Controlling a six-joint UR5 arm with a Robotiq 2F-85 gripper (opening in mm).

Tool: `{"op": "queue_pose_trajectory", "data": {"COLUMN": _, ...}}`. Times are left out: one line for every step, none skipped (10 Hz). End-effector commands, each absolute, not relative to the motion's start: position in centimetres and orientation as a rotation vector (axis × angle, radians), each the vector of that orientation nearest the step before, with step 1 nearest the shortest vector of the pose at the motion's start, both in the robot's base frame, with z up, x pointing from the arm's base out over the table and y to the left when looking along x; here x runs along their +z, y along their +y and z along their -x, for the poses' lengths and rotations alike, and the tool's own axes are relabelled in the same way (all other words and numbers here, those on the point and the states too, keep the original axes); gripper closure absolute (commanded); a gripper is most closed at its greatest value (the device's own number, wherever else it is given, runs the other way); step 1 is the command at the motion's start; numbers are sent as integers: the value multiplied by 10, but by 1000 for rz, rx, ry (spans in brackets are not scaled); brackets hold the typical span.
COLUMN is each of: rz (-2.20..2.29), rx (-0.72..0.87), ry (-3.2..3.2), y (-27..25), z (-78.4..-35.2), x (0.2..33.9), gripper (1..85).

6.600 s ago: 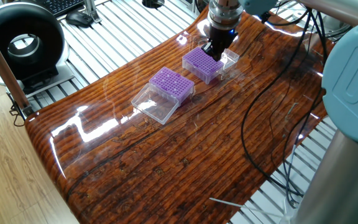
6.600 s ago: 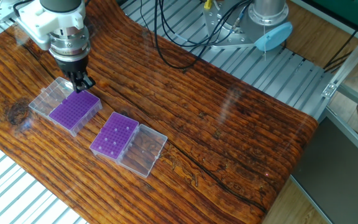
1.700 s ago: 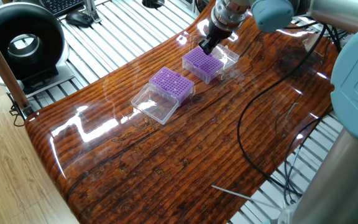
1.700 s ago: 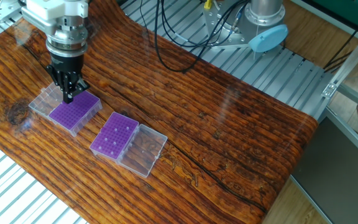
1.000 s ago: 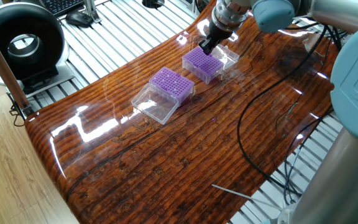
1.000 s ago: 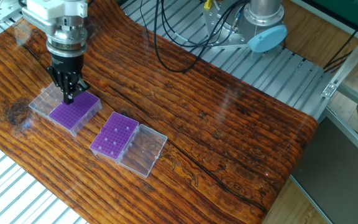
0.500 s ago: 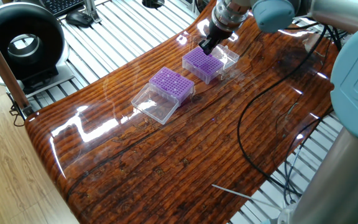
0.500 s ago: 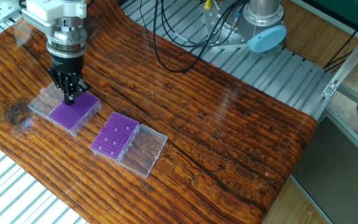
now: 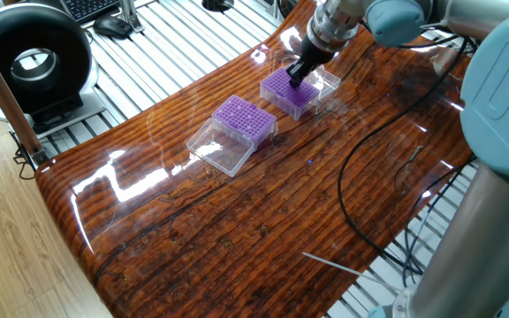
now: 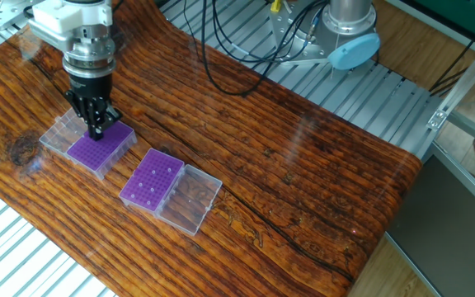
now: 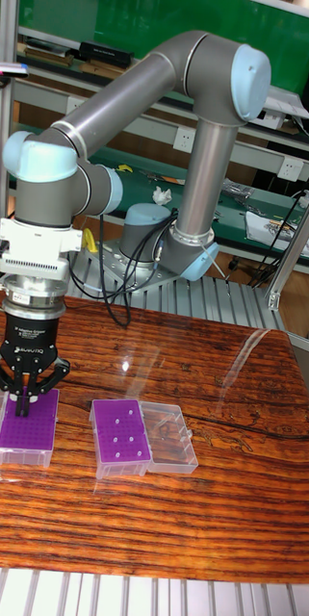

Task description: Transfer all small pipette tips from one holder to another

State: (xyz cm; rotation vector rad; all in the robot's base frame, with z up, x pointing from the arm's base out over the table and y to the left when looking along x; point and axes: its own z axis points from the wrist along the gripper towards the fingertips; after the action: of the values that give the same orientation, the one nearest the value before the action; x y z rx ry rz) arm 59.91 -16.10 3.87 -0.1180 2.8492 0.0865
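Change: against half a second ago, I see the gripper (image 10: 97, 130) shifted a little toward the middle of the box it hangs over; in one fixed view its tip (image 9: 296, 77) now sits over the purple face rather than at the far edge. Boxes unmoved.
Gripper state: fingers drawn close together, pointing down; I cannot tell from any view whether a tip is pinched between them.
First box: purple holder (image 10: 99, 148), also (image 9: 290, 92) and (image 11: 27, 422), directly under the gripper; clear lid (image 10: 60, 132) hinged open beside it.
Small pipette tips: I read them as the pale dots in the second box; the fine dotted grid (image 11: 34, 430) filling the first box's top looks like empty holes. Gripper fingertips are at or just above this grid; contact unclear.
Second box: purple holder (image 10: 152, 180), (image 9: 245, 118), (image 11: 120, 432), just beside the first, apart from the gripper; a few pale dots (image 11: 118, 430) show on its face. Its clear lid (image 10: 190, 199) lies open next to it.
Table: glossy wood slab (image 10: 303, 173), both boxes near one end.
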Motion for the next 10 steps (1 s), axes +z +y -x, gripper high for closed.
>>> {"op": "queue_pose_trajectory", "data": {"rz": 142, "rx": 101, "ry": 2882, "y": -160, "z": -590, "x": 38, "gripper": 657}}
{"op": "queue_pose_trajectory", "data": {"rz": 143, "rx": 97, "ry": 2885, "y": -161, "z": -590, "x": 38, "gripper": 653}}
{"op": "queue_pose_trajectory", "data": {"rz": 144, "rx": 91, "ry": 2890, "y": -161, "z": -590, "x": 38, "gripper": 653}}
{"op": "queue_pose_trajectory", "data": {"rz": 143, "rx": 70, "ry": 2900, "y": -163, "z": -590, "x": 39, "gripper": 653}}
{"op": "queue_pose_trajectory", "data": {"rz": 144, "rx": 49, "ry": 2908, "y": -164, "z": -591, "x": 41, "gripper": 653}}
{"op": "queue_pose_trajectory", "data": {"rz": 144, "rx": 32, "ry": 2917, "y": -165, "z": -591, "x": 42, "gripper": 657}}
{"op": "queue_pose_trajectory", "data": {"rz": 141, "rx": 24, "ry": 2925, "y": -165, "z": -591, "x": 43, "gripper": 660}}
{"op": "queue_pose_trajectory", "data": {"rz": 141, "rx": 22, "ry": 2927, "y": -165, "z": -590, "x": 43, "gripper": 660}}
{"op": "queue_pose_trajectory", "data": {"rz": 140, "rx": 18, "ry": 2930, "y": -165, "z": -590, "x": 43, "gripper": 660}}
{"op": "queue_pose_trajectory", "data": {"rz": 133, "rx": 6, "ry": 2938, "y": -166, "z": -590, "x": 44, "gripper": 663}}
